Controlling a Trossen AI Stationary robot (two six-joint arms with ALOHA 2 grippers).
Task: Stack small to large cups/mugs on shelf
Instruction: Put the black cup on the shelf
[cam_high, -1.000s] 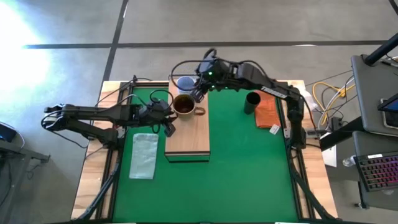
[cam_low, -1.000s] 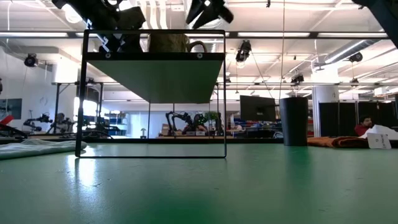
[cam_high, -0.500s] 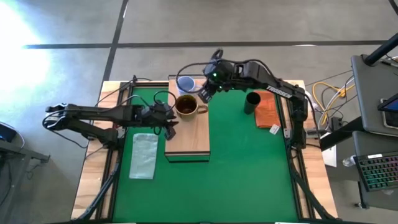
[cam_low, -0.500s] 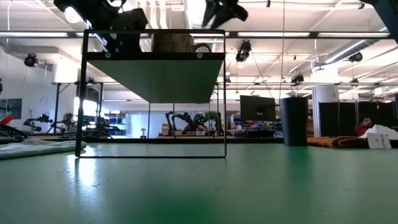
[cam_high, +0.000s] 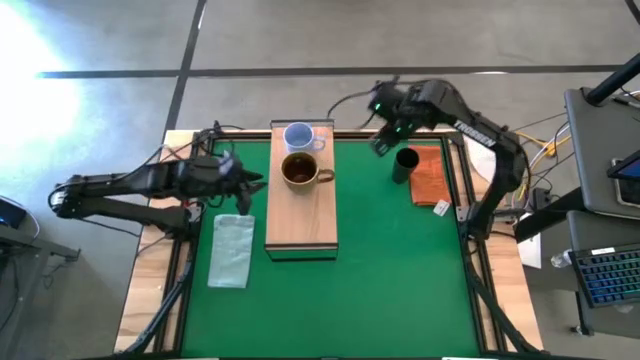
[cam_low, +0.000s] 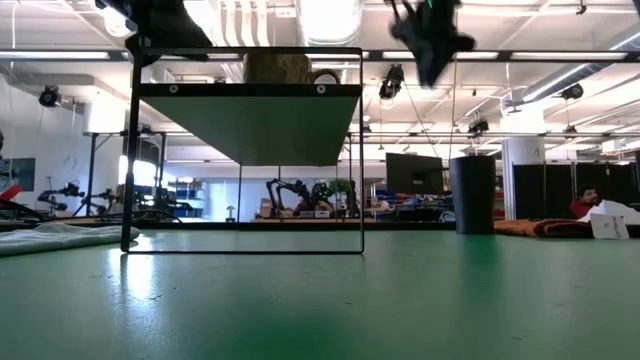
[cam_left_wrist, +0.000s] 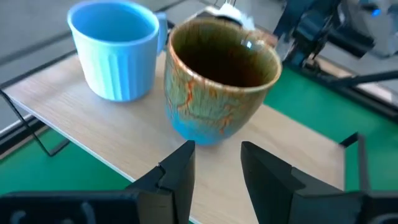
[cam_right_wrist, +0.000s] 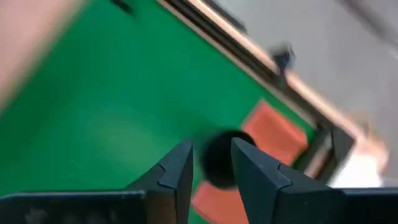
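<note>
The light-wood shelf (cam_high: 301, 210) carries the pale blue mug (cam_high: 298, 136) at its far end and the brown mug (cam_high: 299, 170) just nearer; both stand upright on their bases, as the left wrist view shows (blue mug (cam_left_wrist: 117, 55), brown mug (cam_left_wrist: 221, 81)). The slim black cup (cam_high: 405, 165) stands on the green mat beside the orange cloth (cam_high: 431, 176). My left gripper (cam_high: 252, 186) is open and empty, left of the shelf, facing the brown mug (cam_left_wrist: 216, 155). My right gripper (cam_high: 378, 146) is open and empty in the air, between the shelf and the black cup (cam_right_wrist: 219, 163).
A pale green cloth (cam_high: 233, 250) lies on the mat left of the shelf's near end. In the low view the shelf stands on a thin frame (cam_low: 245, 150), with the black cup (cam_low: 472, 195) to its right. Green mat lies open at the near side.
My right gripper has swung from beside the blue mug toward the table's right edge and now hangs close to the black cup. My left gripper has drawn back from the shelf's left side toward the table's left edge. Both mugs have stayed on the shelf, the brown one shifting slightly to the right.
</note>
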